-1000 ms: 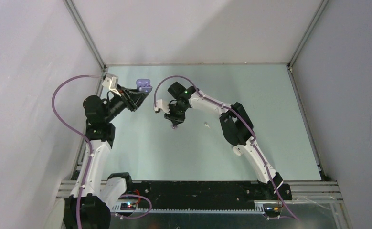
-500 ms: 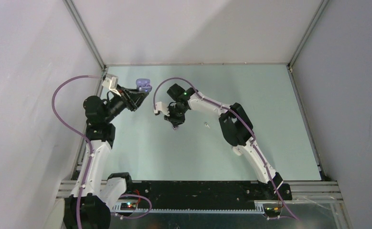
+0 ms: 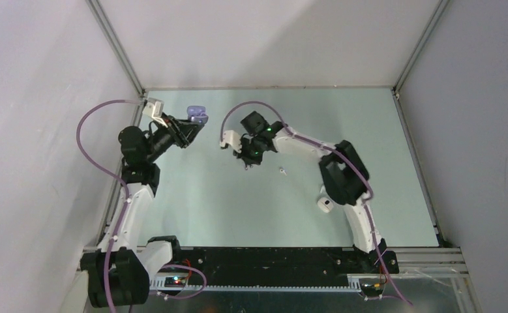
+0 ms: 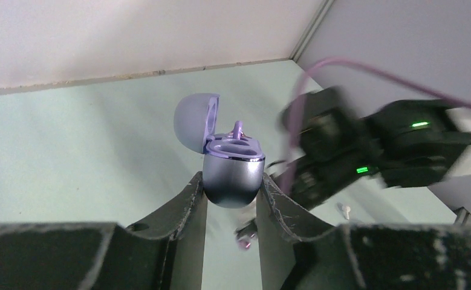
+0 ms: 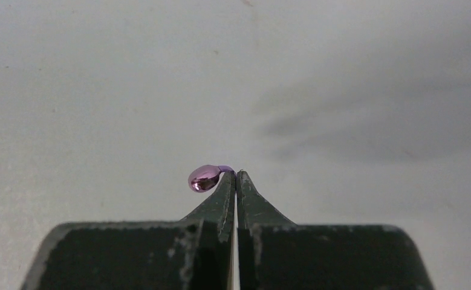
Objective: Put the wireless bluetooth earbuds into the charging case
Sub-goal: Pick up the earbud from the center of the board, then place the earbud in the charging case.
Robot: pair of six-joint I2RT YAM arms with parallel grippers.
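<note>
1. Our left gripper is clamped on the charging case. Its two dark fingers press against opposite sides of the rounded lower shell, and the case stands upright between them.
2. We see the case over the far-left part of the table, close to the corner of the enclosure. Its underside does not touch the surface.
3. The case is pale purple and its lid is swung open, tipped back to the left in the left wrist view.
4. One pale purple earbud already sits in the case, with its short stem poking up above the rim.
5. Our right gripper is closed tight, its fingertips meeting with almost no gap.
6. Between those tips we pinch the stem of a second pale purple earbud. Its glossy bulb juts out to the left of the fingertips in the right wrist view.
7. From above, the right gripper hangs over the middle of the table, to the right of the case and apart from it. The table shows as a plain grey blur behind the earbud in the right wrist view.
8. A white earbud lies on the table near the right gripper, on its right side, touching neither gripper.
9. In the left wrist view the right arm appears blurred beside the case, with a green light lit on it and a purple cable arching over it.
</note>
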